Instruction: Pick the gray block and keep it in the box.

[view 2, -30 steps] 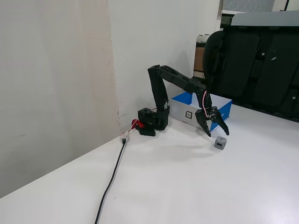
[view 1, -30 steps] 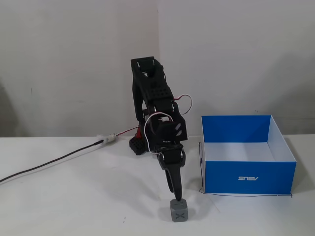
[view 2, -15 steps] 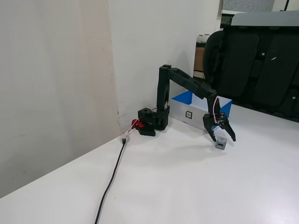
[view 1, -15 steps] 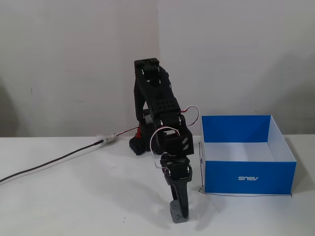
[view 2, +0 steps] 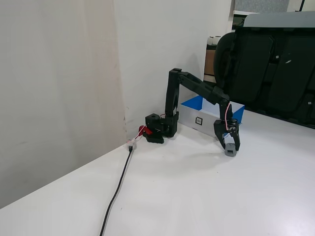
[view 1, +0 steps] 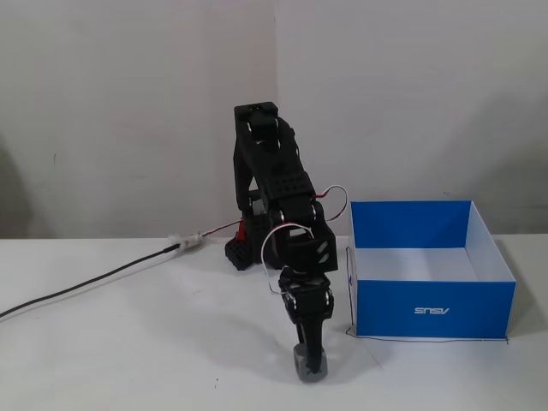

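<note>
Nearest in a fixed view, the fingers (view 1: pixel 310 366) are closed around the gray block (view 1: pixel 308 363) resting on the white tabletop (view 1: pixel 128 342), while farther back-right the blue box (view 1: pixel 432 310) shows its blue front and white interior.

Gray block (view 1: pixel 308 363), blue white-lined box (view 1: pixel 432 310), black claw (view 1: pixel 311 360).

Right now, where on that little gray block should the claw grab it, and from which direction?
Best by two opposite flat sides, coming straight down from above. The gray block is a small cube sitting flat on the table, so its parallel faces suit two fingers. The gripper already points down around it in both fixed views. Whether it has closed firmly is hard to tell.
</note>
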Action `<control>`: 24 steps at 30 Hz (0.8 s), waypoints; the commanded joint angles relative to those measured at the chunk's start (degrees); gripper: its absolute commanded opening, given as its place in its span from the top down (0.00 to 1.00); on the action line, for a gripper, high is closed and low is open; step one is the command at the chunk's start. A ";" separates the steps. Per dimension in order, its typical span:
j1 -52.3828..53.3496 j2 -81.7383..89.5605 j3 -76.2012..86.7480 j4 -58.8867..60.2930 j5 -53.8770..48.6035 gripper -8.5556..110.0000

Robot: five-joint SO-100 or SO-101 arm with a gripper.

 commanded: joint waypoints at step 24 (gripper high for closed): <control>-29.00 58.71 1.58 17.31 -0.53 0.93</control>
